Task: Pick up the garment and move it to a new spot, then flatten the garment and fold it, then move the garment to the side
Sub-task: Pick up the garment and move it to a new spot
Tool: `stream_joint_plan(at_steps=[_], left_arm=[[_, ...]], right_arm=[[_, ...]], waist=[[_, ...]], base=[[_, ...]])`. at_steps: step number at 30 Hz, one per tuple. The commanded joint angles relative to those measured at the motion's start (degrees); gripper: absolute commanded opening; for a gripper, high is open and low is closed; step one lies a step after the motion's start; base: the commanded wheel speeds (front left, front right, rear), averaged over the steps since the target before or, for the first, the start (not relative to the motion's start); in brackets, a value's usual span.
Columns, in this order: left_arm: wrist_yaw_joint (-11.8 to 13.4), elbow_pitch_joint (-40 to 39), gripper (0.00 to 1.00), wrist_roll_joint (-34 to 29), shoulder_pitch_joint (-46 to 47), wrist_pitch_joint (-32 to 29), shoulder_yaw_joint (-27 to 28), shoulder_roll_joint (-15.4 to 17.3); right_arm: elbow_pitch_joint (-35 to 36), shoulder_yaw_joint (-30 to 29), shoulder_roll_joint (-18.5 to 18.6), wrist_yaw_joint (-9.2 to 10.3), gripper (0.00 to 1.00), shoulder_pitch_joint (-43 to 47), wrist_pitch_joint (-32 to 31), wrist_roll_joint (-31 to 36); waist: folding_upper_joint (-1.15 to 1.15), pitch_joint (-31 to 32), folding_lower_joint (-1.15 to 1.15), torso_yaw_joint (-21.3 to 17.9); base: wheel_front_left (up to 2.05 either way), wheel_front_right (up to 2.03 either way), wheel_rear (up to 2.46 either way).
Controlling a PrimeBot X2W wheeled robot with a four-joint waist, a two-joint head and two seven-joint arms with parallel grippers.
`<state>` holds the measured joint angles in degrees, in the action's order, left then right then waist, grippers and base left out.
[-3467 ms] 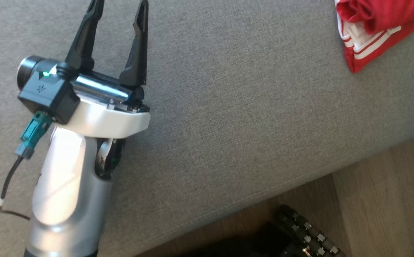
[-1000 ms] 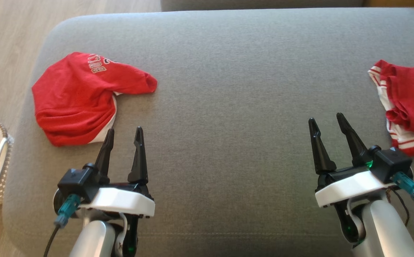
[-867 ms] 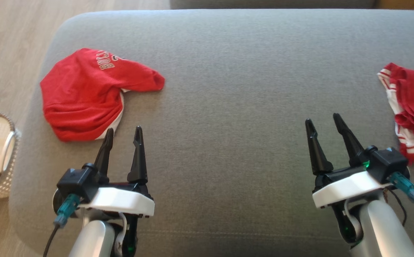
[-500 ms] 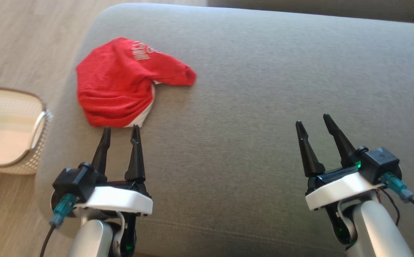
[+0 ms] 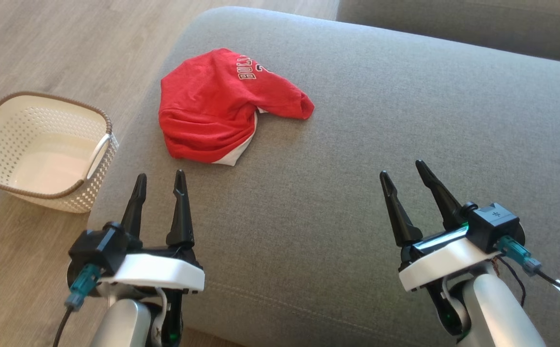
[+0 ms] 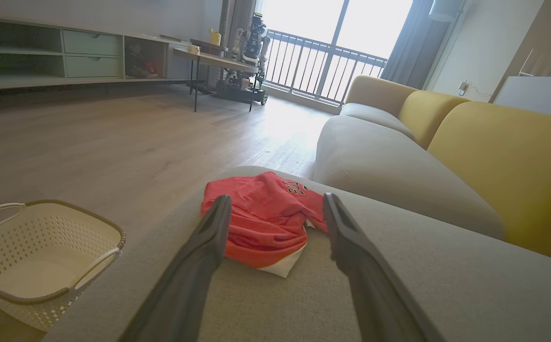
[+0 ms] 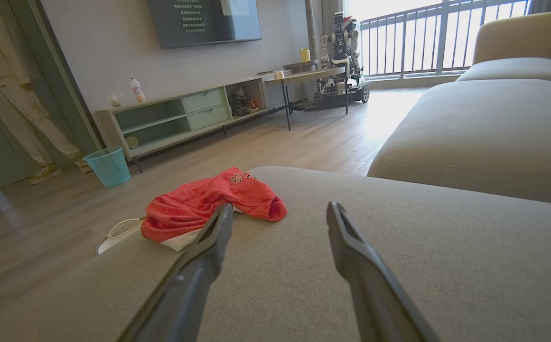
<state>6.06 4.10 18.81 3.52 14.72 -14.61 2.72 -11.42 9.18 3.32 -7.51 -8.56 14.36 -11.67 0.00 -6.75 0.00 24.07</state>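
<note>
I have both pincers open and empty. The left pincer (image 5: 160, 174) has its fingers set moderately apart, and the right pincer (image 5: 402, 168) is spread about as wide. Both hover over the near part of the grey sofa cushion (image 5: 357, 144).

The red shirt (image 5: 222, 106) lies crumpled near the cushion's left end, ahead of my left pincer and apart from it. It has white lettering on its far side and a strip of white lining showing at the near edge. Nothing lies between the left pincer and the shirt except bare fabric. From the right pincer the shirt is well off to the left across open cushion.

A white perforated basket (image 5: 5, 140) with a brown rim stands on the wooden floor (image 5: 67, 43) just beside the cushion's left end, close to the shirt. I can see nothing in it.

In the left wrist view, a second grey seat with yellow backrests (image 6: 508, 161) runs along behind. The right wrist view takes in a low shelf unit (image 7: 180, 118) under a wall screen (image 7: 204, 19). It also shows a teal wastebasket (image 7: 109, 165), a small table (image 7: 303, 76) and a bright balcony railing (image 7: 422, 38).
</note>
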Motion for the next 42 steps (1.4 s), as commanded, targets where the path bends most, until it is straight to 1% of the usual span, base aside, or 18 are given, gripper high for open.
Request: stream_joint_plan(at_steps=[1, 7, 11, 16, 19, 22, 23, 24, 26, 28, 31, 35, 42], left_arm=[[0.2, -2.0, 1.00, 0.3, 0.9, 0.3, 1.9, 0.2], [0.5, -2.3, 1.00, 0.3, 0.6, 0.3, 2.4, 0.2], [0.7, -2.7, 1.00, 1.8, 1.2, 0.3, 4.6, 0.2], [-0.6, -1.9, 1.00, 2.5, 3.6, 0.3, 8.3, 0.2], [-2.4, 0.7, 1.00, 1.5, 6.9, 0.3, 9.7, 0.2], [-4.2, 5.4, 1.00, -0.5, 11.1, 0.3, 11.0, 0.6], [-4.6, 7.7, 1.00, -0.8, 12.8, 0.3, 11.3, 1.1], [-4.6, 7.7, 1.00, -0.8, 12.8, 0.3, 11.3, 1.1], [-5.2, 12.5, 1.00, -0.4, 16.6, 0.1, 12.4, 2.2], [-6.1, 17.5, 1.00, 0.0, 20.9, -1.4, 12.7, 3.8], [-7.6, 24.8, 1.00, -0.2, 27.4, -5.3, 12.0, 6.1], [-8.8, 33.6, 1.00, -0.2, 35.2, -8.7, 11.8, 8.6], [-10.4, 45.9, 1.00, -2.0, 44.1, -13.9, 9.1, 12.0]], right_arm=[[1.6, 1.3, -0.4, 0.02, 1.00, -0.5, 0.2, -0.1], [1.5, 1.6, -0.4, 0.02, 1.00, -0.4, 0.1, -0.2], [2.0, 1.4, -0.4, 0.02, 1.00, -0.6, -0.2, 0.1], [3.6, 1.2, 0.0, 0.02, 1.00, -1.0, -1.3, 1.1], [5.2, 1.0, 0.6, 0.02, 1.00, -1.7, -2.3, 1.8], [7.4, 1.2, 1.2, 0.02, 1.00, -3.0, -3.4, 2.8], [8.2, 1.0, 1.4, 0.02, 1.00, -3.5, -3.5, 3.1], [8.2, 1.0, 1.4, 0.02, 1.00, -3.5, -3.5, 3.1], [10.0, 0.6, 1.5, 0.02, 1.00, -4.4, -3.7, 3.6], [11.9, 0.0, 1.6, 0.02, 1.00, -5.0, -4.1, 4.0], [14.5, -0.2, 1.9, 0.02, 1.00, -5.5, -4.8, 4.7], [17.1, 0.2, 1.9, 0.02, 1.00, -6.4, -4.7, 5.0], [18.9, 0.8, 1.5, 0.02, 1.00, -7.3, -4.0, 5.2]], waist=[[0.00, 0.2, 0.00, 0.2], [0.00, 0.5, 0.00, -0.1], [0.00, -0.3, 0.00, -0.8], [0.00, -2.9, 0.00, -2.3], [0.00, -5.4, 0.00, -3.4], [0.00, -8.7, 0.00, -5.1], [0.00, -9.7, 0.00, -5.6], [0.00, -9.7, 0.00, -5.6], [0.00, -11.8, 0.00, -6.9], [0.00, -13.8, 0.00, -7.9], [0.00, -16.6, 0.00, -9.4], [0.00, -19.3, 0.00, -11.6], [0.00, -21.7, 0.00, -14.7]], base=[[0.00, 0.00, 0.00], [0.00, 0.00, 0.00], [0.00, 0.00, 0.00], [0.00, 0.00, 0.00], [0.00, 0.00, 0.00], [0.00, 0.00, 0.00], [0.00, 0.00, 0.00], [0.00, 0.00, 0.00], [0.00, 0.00, 0.00], [0.00, 0.00, 0.00], [0.00, 0.00, 0.00], [0.00, 0.00, 0.00], [0.00, 0.00, 0.00]])
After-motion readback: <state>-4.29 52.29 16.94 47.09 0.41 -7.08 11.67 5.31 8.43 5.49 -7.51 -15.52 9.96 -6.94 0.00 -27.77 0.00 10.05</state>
